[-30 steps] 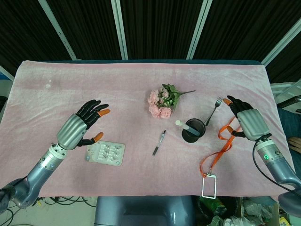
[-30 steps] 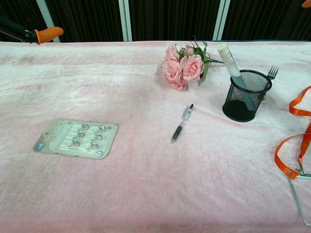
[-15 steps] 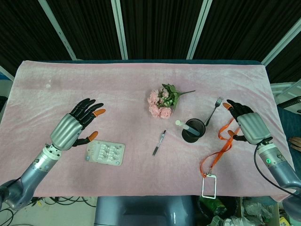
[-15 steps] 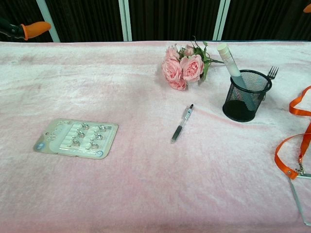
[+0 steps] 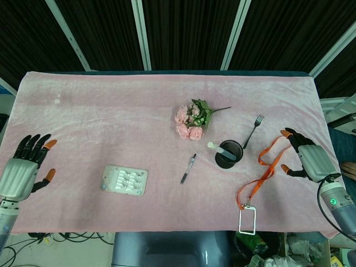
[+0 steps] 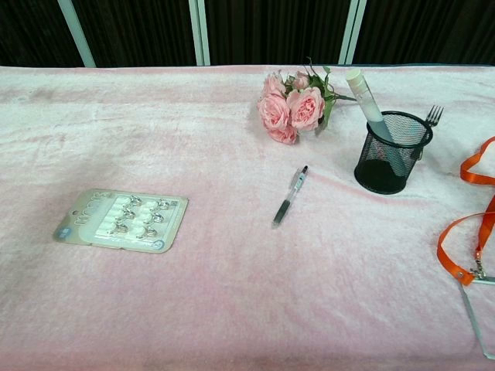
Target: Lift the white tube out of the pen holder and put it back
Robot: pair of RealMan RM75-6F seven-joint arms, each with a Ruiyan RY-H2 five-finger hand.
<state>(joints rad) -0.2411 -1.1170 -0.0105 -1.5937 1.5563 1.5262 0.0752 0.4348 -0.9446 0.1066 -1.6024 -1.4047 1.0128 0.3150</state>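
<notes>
The white tube (image 6: 364, 97) leans inside the black mesh pen holder (image 6: 389, 154), its cap sticking up to the left; in the head view the tube (image 5: 218, 148) lies across the holder (image 5: 228, 154). My left hand (image 5: 23, 168) hovers at the table's left edge, fingers spread, holding nothing. My right hand (image 5: 309, 160) is at the right edge beside the orange lanyard, fingers apart, also holding nothing. Neither hand shows in the chest view.
A bunch of pink roses (image 5: 193, 119) lies behind the holder, a fork (image 5: 253, 129) to its right. A pen (image 5: 188, 168) lies left of the holder. A blister card (image 5: 124, 180) sits at the left. An orange lanyard (image 5: 264, 172) with badge lies at the right.
Both hands have drawn back outward: the left hand far left to the table edge, the right hand further right and nearer. Tube and holder have not moved.
</notes>
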